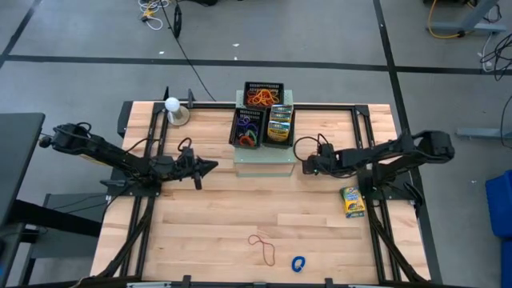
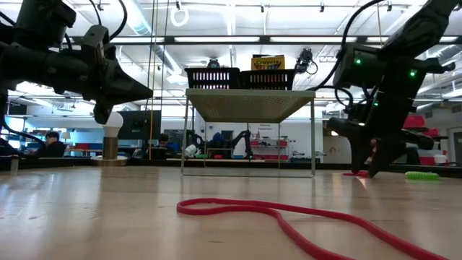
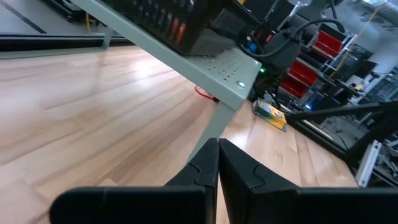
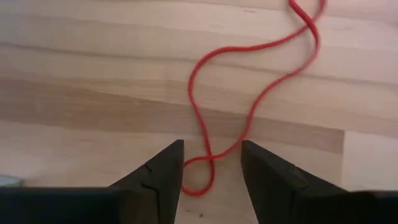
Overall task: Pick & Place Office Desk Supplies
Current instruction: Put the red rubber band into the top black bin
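Fingers of my right gripper (image 4: 211, 165) are standing apart, empty, straddling a thin red rubber band (image 4: 249, 93) lying on the wood, middle of the wrist frame. I am judging the pick underway; next, closing squarely on it.

Workshop behind my bench.
Grey floor (image 1: 320, 32) with dark seams; ceiling striplights (image 2: 231, 40); red storage bins (image 3: 323, 50) on racks.

Red band (image 4: 249, 112), blue loop (image 1: 298, 263).
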{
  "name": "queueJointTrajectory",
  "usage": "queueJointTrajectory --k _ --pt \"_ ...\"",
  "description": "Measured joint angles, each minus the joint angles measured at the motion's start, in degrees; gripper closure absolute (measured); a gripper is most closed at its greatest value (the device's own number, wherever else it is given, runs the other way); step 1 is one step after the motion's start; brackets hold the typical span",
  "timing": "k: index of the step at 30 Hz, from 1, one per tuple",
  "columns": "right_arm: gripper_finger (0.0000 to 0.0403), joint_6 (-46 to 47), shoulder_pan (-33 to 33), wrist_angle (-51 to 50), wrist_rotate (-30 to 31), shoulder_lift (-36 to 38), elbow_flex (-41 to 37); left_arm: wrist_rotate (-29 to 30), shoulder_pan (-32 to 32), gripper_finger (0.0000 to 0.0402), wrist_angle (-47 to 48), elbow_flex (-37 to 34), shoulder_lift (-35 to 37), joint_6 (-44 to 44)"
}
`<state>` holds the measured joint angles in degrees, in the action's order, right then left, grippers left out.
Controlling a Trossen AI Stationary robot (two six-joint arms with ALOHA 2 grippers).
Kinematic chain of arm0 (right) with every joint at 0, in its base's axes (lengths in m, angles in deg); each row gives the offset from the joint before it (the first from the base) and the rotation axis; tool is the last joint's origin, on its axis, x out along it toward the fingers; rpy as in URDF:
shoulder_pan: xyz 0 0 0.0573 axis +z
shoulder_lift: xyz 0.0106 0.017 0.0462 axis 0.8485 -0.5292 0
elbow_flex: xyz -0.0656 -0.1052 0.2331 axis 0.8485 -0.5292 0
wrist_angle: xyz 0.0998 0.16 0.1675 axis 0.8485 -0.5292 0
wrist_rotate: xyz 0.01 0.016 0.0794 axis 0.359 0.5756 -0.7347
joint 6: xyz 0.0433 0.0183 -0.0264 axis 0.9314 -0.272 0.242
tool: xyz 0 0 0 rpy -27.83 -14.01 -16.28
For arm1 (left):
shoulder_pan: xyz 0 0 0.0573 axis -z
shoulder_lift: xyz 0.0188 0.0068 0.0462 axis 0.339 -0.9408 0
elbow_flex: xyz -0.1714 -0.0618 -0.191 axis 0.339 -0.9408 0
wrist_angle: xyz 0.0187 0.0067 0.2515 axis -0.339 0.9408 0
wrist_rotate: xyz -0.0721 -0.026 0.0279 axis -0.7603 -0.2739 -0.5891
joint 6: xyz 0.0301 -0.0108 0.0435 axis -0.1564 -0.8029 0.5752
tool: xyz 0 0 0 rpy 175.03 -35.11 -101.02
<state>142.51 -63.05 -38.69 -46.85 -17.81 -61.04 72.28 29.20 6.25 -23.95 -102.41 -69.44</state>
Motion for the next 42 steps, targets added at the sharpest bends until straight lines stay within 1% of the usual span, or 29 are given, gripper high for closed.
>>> queueJointTrajectory --k 5,12,15,17,22,25,31,37,42 --pt "0.0273 -0.2 -0.3 -0.1 -0.2 -1.1 0.4 1.1 0.0 0.0385 0.0 0.0 0.0 0.4" --pt "0.0362 -1.6 -0.3 -2.6 -0.7 -0.5 0.6 2.9 0.0 0.0385 0.4 0.0 0.0 1.2" --pt "0.0393 -3.6 -0.3 -6.2 -3.1 1.4 1.7 4.0 0.0 0.0385 0.3 0.0 0.0 1.0" --pt "0.0398 -5.7 -0.2 -9.2 -3.5 3.8 3.0 4.0 0.0 0.0385 0.3 0.0 0.0 0.9" --pt "0.0399 -8.9 -0.2 -18.6 -1.9 9.2 8.2 3.9 0.0 0.0385 0.3 0.0 0.0 -0.2" --pt "0.0400 -10.6 0.1 -24.4 1.0 11.7 13.2 3.9 0.0 0.0385 0.5 0.0 0.0 -0.2" --pt "0.0401 -14.5 0.7 -35.9 8.7 12.4 26.0 3.9 -0.1 0.0385 0.9 0.0 0.0 -0.1" --pt "0.0402 -20.1 0.7 -39.4 16.6 12.3 37.6 5.9 0.0 0.0385 1.8 0.0 0.0 -0.4" --pt "0.0402 -26.4 0.6 -39.4 21.2 12.3 44.4 5.8 0.0 0.0385 1.4 0.0 0.0 -0.4"
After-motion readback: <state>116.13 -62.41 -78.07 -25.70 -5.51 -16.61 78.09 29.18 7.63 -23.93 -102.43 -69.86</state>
